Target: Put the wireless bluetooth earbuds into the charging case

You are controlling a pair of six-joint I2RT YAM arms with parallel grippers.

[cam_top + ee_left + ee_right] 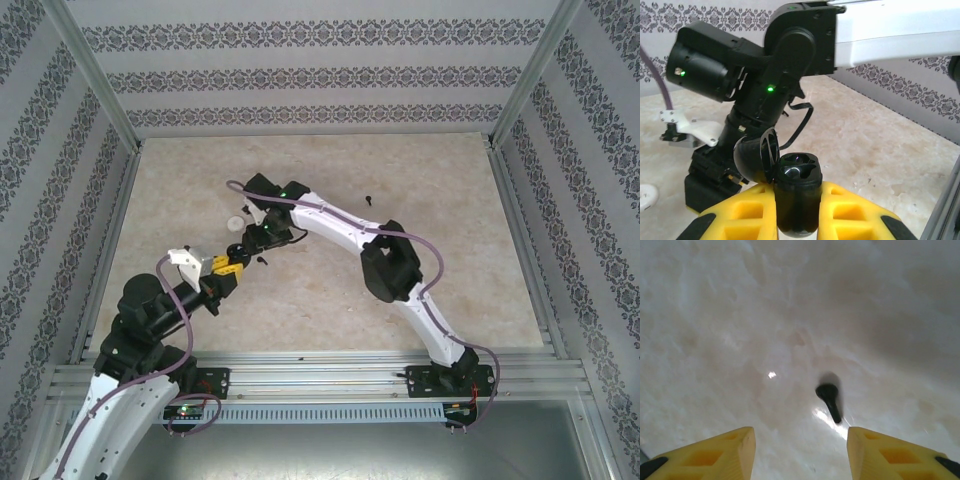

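My left gripper [799, 220] is shut on a black charging case [797, 192], held upright between its yellow fingers with the lid [756, 159] flipped open to the left and dark wells showing on top. In the top view this gripper [228, 264] sits left of centre, with the right arm's wrist just behind it. My right gripper [800, 450] is open above the table. A black earbud [829, 401] lies on the surface ahead of its fingers, slightly right of the gap, stem pointing toward me. The same earbud [263, 259] lies beside the held case.
A white round case [235, 222] rests on the table behind the left gripper, and its edge shows at the left wrist view's lower left [646, 196]. Another small black earbud [370, 200] lies farther back right. Metal rails frame the marbled table [330, 300].
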